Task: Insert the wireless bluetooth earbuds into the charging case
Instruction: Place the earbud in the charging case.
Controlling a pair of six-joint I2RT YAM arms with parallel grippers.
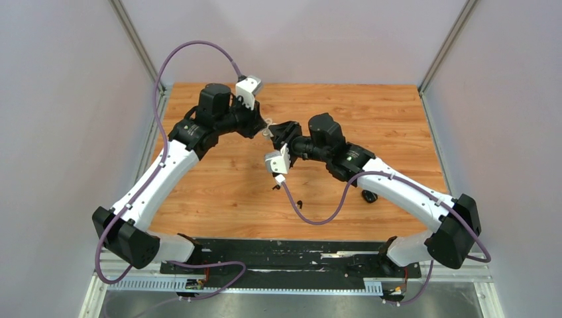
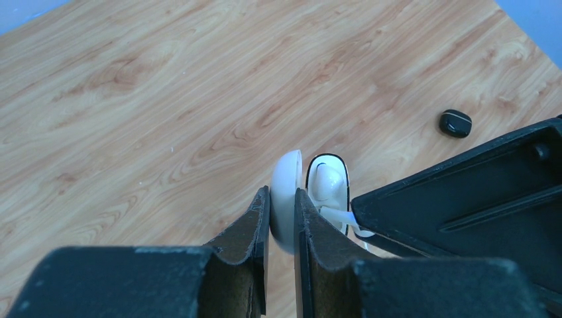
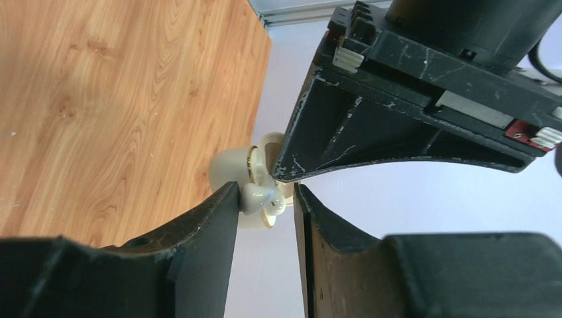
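Above the table's middle, my left gripper is shut on the upright lid of the open white charging case. A white earbud sits in the case body, its stem pointing toward the black fingers of my right gripper. That gripper's jaws stand apart. The earbud touches only its left finger, with a gap to the other. From above, both grippers meet at the case. Two black earbuds lie on the wood in front.
A small black charging case lies shut on the wooden table, beside the right arm. Grey walls enclose the table on three sides. A purple cable hangs low over the front of the table.
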